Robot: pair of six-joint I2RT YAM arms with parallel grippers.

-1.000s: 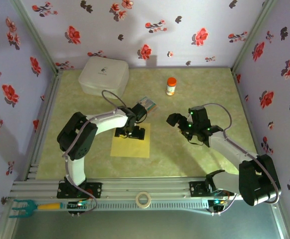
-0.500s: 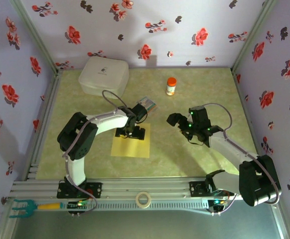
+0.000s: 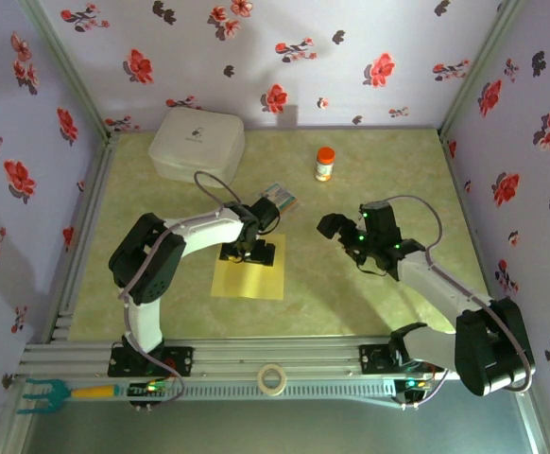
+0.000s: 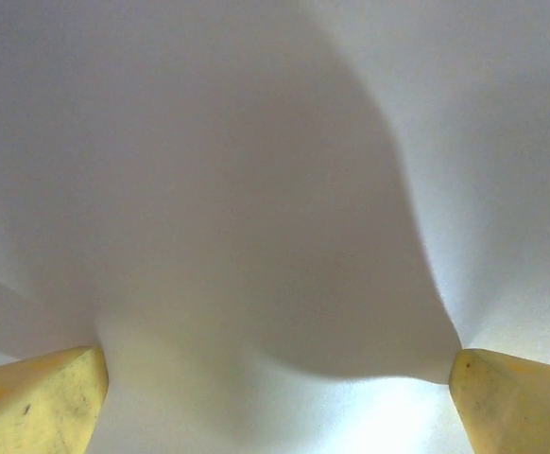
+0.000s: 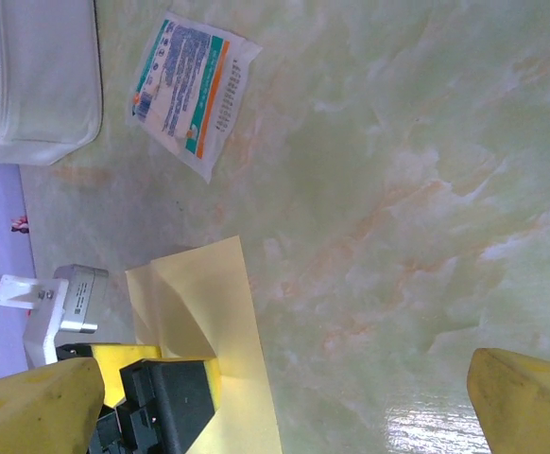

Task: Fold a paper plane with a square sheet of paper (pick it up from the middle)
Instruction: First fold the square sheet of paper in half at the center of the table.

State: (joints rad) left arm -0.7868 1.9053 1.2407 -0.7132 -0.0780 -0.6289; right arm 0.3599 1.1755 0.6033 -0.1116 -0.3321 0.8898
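Top: left tool [image 3: 247, 253] sits on the yellow sheet [image 3: 256, 281] mid-surface, its jaws just started narrowing, so the pinch is beginning. Right tool [image 3: 335, 230] hangs wide open, well apart. White box [image 3: 197, 144], packet [image 3: 278, 199] and bottle [image 3: 324, 164] stand behind.
Left wrist: fingers [image 4: 39, 402] spread, sheet [image 4: 256, 189] humps between them, not gripped.
Right wrist: sheet [image 5: 199, 312] lies flat, left gripper blocking part of it.

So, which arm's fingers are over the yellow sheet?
The left fingers, spread wide over the sheet; the right fingers hang off to its side.
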